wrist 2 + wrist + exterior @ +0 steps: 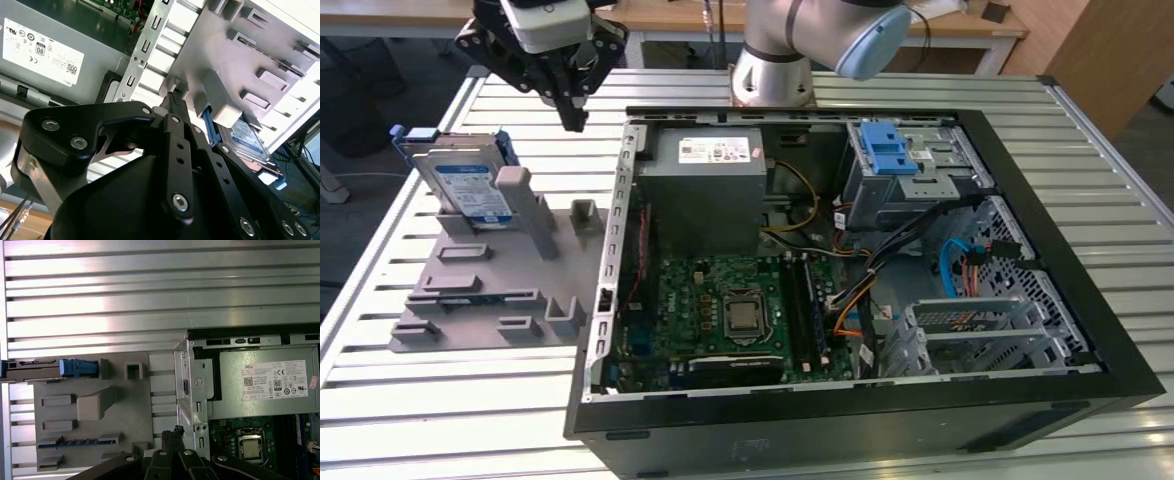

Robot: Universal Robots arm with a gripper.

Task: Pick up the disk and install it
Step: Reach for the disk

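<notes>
Above the gap between grey stand (pixel 480 300) and computer case (pixel 854 412), hovering with gripper (pixel 572 124) pinched shut and empty; better spread wide, then square up over the disk (pixel 470 185), upright in the stand at the exterior view's far left.

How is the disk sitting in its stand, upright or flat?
Upright: the disk stands on edge, propped among posts of the grey stand.

Bright, even light, probably from overhead. In the first wrist view the slatted table (pixel 100 300) glares white. In the exterior view the computer case (pixel 854 430) lies shadowed inside, at lower centre.
</notes>
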